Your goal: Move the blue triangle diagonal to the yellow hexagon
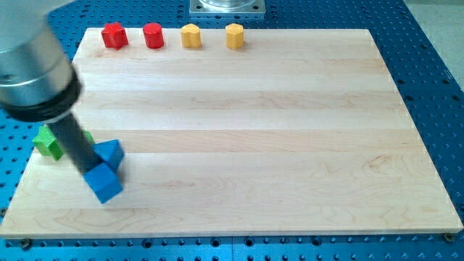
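Blue triangle (pixel 111 152) sits near the counter's (pixel 290 145) lower left corner, touching or nearly touching a blue cube (pixel 106 183) just below it.

My tip (pixel 92 171) is down at the junction of the two, on the triangle's left side and against the cube's upper left edge. The cube may hide the very end, so I cannot tell which block I am actually touching.

No fingers on this arm to be wide or narrow, only the rod, so nothing is held.

Yellow hexagon (pixel 234 35), as best I read its shape, is at the view's top, a little left of centre, well apart from the triangle. A second yellow block (pixel 190 35) is to its left, shape unclear. Left again come a red cylinder (pixel 153 35) and a red star-like block (pixel 114 35). A green block (pixel 49 143) lies left of my rod, with more green peeking out behind it.

Step in hand, by my judgement: contact just made, the long push not yet begun.

Next move calls for getting squarely behind the triangle on its lower left, then driving it up and to the right, toward a spot off one of the hexagon's lower corners.

Care needed — the cube is crowding my tip and could be dragged along, and the triangle's slanted faces may let it spin off line.
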`<control>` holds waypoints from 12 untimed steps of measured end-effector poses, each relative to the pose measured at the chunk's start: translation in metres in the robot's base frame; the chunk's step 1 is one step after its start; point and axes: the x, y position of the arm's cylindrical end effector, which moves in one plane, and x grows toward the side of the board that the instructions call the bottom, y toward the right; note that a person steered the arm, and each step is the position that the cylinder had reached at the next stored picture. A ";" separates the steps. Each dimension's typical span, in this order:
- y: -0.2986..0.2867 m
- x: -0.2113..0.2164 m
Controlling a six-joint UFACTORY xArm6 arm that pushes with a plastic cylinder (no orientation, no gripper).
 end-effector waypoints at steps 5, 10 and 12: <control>0.098 -0.069; 0.120 -0.027; 0.067 -0.011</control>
